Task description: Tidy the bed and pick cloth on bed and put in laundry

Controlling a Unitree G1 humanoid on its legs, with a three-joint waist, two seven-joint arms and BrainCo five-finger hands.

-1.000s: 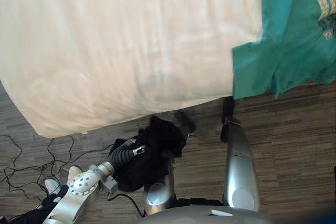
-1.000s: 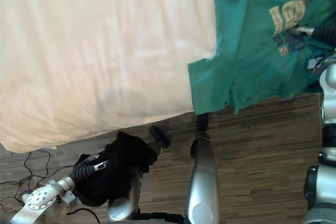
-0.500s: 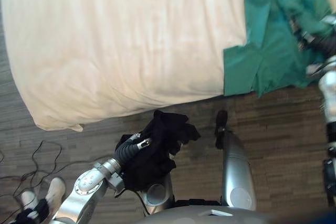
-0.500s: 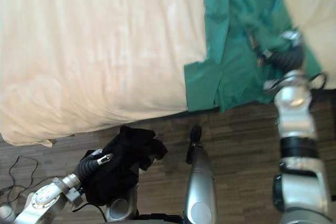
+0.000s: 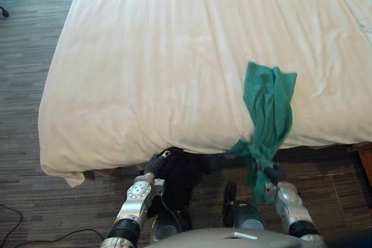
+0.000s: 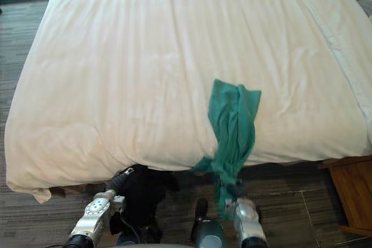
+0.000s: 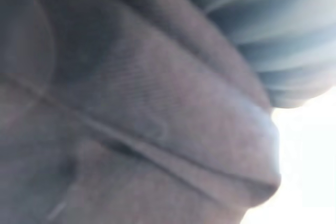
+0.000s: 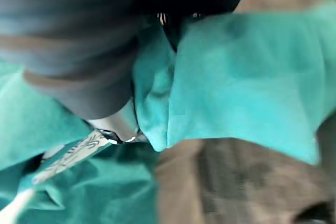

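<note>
Left eye view, item 1: teal garment (image 5: 268, 108). Printed blue-green knit, gathered lengthwise into a narrow creased rope. Its upper end lies spread a little on the white duvet near the foot edge of the bed (image 5: 174, 56). The rest runs down over the edge to the right robot hand (image 5: 272, 175), which sits low above the wood-pattern floor (image 5: 23, 114). Loose folds hang on both sides of that robot hand. Right wrist view: teal fabric is bunched against the dark ribbed cover, and a pale printed patch shows among the folds. This robot hand is closed on the fabric.

Item 2: black cloth (image 5: 181, 175). Dark, crumpled and shapeless, it is heaped over the left robot hand (image 5: 157, 162), just below the bed's foot edge. Left wrist view: dark ribbed fabric lies close across the lens. This robot hand is holding the cloth.

Item 3: bed. White duvet with light lengthwise wrinkles, one corner hanging towards the floor.

Item 4: wooden furniture (image 6: 351, 193), beside the bed's right corner.
</note>
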